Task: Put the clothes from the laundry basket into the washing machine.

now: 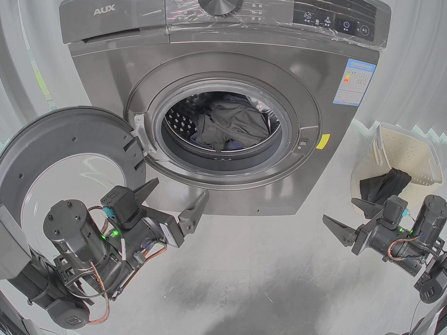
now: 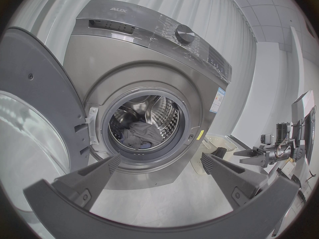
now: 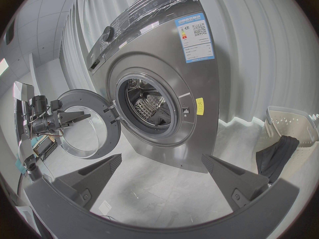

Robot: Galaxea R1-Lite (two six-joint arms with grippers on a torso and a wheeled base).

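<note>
The washing machine (image 1: 260, 61) stands at the far middle with its round door (image 1: 70, 140) swung wide open to the left. The door's left edge is cut off in the head view, and the left arm covers its near part. Inside the drum (image 1: 179, 119) lies a heap of grey clothes (image 1: 230, 122), with a bit of blue cloth showing under it at the near edge. How many pieces make up the heap is hard to tell, and it hides the lower back of the drum.

The left claw (image 1: 180, 187) hangs low in front of the machine, near the lower left of the opening. Its fingers are spread wide with nothing between them. The right claw (image 1: 339, 209) is at the near right above the floor (image 1: 260, 257), just beside the laundry basket (image 1: 414, 150). Its fingers are also spread apart and hold nothing.

The basket is pale and perforated and stands to the right of the machine, close to the curtain (image 1: 409, 47). A black garment (image 1: 384, 184) hangs over its near-left rim, partly inside and partly outside. In the head view the right arm covers the garment's lower end and the basket's near side, so the bottom of the basket is hidden. Whether more clothes lie in there cannot be told. Crinkled clear film covers the machine's control panel (image 1: 326, 19), blurring its markings.
</note>
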